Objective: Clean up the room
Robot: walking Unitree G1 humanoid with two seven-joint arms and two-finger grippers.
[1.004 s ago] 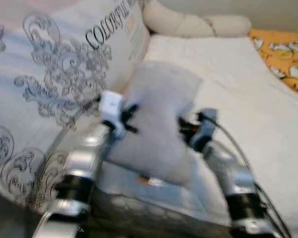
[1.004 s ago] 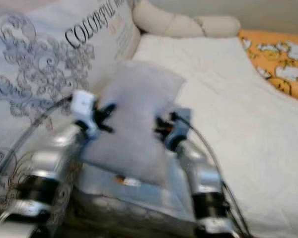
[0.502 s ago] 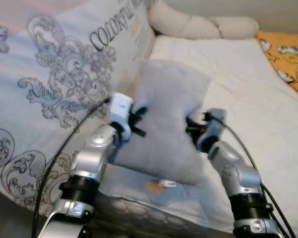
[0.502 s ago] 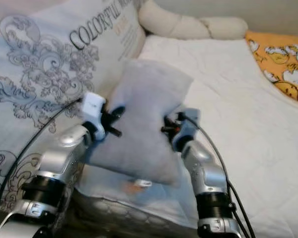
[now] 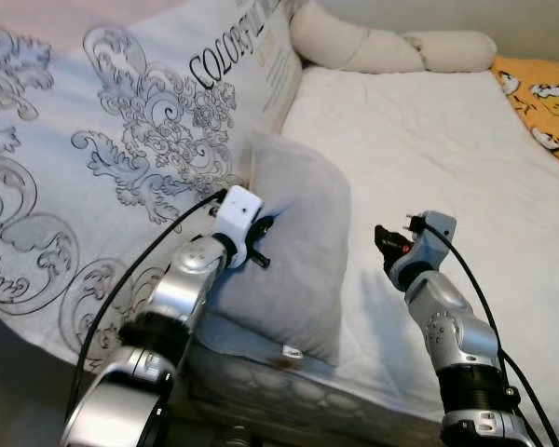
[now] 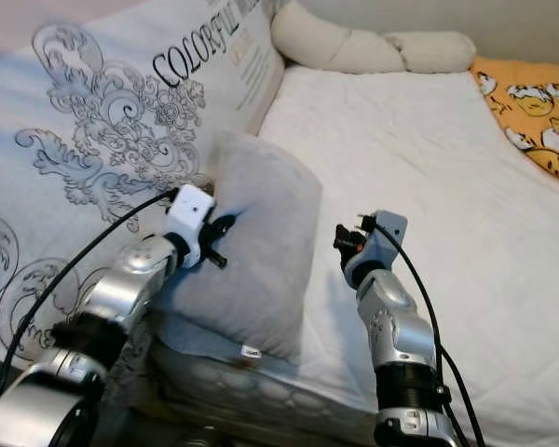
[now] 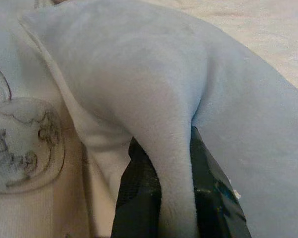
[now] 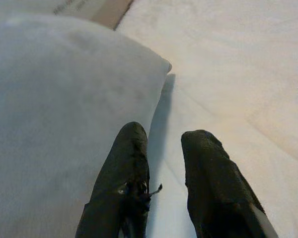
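- Grey pillow point(image 5: 298, 251) is standing on its lower edge near the bed's front edge, leaning against the big patterned cushion point(image 5: 121, 158) on the robot's left, with the white mattress point(image 5: 447, 158) stretching away on the right.
- Left gripper point(image 7: 176, 193) is pinching a fold of the pillow's side edge; in the left wrist view the two black fingers point(image 7: 139, 198) are sitting on either side of a ridge of grey fabric, so the jaws are closed narrowly on that fold.
- Right gripper point(image 8: 164, 163) is hanging just beside the pillow's other face, apart from it, with its fingers point(image 8: 126, 168) parted a little and nothing between them.
- Pillow is looking soft, light and plush; it is probably sagging and folding around any single pinch, so a grip on a corner or seam edge, or a squeeze from both sides, is likely holding better than a grab at the flat middle.
- Fabric is looking fuzzy rather than slick, so slipping is seeming a small risk; nothing about it is fragile.
- Pillow's lower left corner is sitting behind the left arm point(image 5: 182, 289), and how deep the pinched fold is reaching between the fingers is hard to judge.
- Small tag point(image 5: 289, 352) at the bottom seam is too tiny to read.
- Cream bolster point(image 5: 391, 48) and orange printed cloth point(image 5: 545, 88) are lying at the far end, the cloth cut off by the frame.
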